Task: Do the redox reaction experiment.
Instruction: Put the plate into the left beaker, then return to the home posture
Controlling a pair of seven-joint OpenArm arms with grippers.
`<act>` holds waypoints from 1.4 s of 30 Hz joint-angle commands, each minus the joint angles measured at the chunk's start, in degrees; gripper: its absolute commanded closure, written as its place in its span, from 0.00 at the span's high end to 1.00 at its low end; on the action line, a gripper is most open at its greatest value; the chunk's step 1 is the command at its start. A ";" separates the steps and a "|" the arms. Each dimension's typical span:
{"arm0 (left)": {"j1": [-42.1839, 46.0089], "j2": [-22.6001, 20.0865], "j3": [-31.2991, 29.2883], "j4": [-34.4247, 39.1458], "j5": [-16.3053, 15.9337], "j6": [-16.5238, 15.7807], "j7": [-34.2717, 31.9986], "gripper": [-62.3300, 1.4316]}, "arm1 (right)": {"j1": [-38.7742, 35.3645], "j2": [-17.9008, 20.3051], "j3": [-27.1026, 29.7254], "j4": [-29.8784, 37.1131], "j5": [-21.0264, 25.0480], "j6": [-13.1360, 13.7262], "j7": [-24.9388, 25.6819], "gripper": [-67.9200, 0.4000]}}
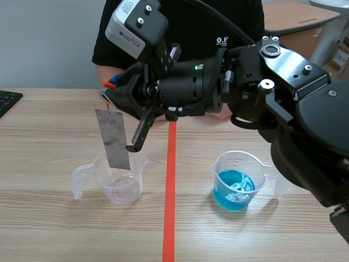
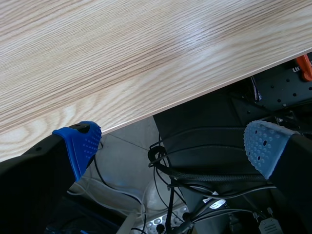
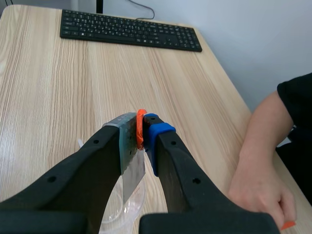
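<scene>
A grey metal strip [image 1: 113,139] hangs upright by an orange tab at its top. My right gripper [image 1: 112,91], reaching in from the right past the red line, is shut on that tab. The strip's lower end dips just inside the mouth of a clear plastic beaker [image 1: 121,184] left of the line. A second beaker [image 1: 238,183] holding blue liquid stands right of the line. In the right wrist view the strip [image 3: 132,170] hangs between my fingers of the right gripper [image 3: 140,129], above the clear beaker [image 3: 127,210]. My left gripper [image 2: 170,146] is open with nothing in it, past the table's near edge [image 2: 161,97].
A person sits across the table, one hand [image 3: 258,190] resting on it near the right gripper. A black keyboard [image 3: 129,30] lies at the far left [image 1: 8,101]. Cables [image 2: 195,175] hang below the table under the left gripper.
</scene>
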 commanded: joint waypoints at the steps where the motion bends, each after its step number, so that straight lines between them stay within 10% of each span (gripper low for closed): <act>1: 0.15 -0.15 -0.20 0.46 -0.13 0.09 -0.63 1.00 | 1.60 -0.68 0.17 -0.52 -0.09 0.33 1.03 0.03; 16: 0.15 -0.15 -0.20 0.46 -0.15 0.09 -0.61 1.00 | 1.60 -2.71 0.17 -4.59 -3.43 0.33 1.60 0.21; 30: 0.15 -0.15 -0.20 0.46 -0.15 0.09 0.09 1.00 | 1.44 -5.27 -0.48 -4.59 -3.28 0.33 1.42 0.77; 42: 0.13 -0.15 -0.20 0.46 -0.15 0.07 0.92 1.00 | 0.44 -5.25 -4.26 -4.57 -1.73 0.33 1.20 0.84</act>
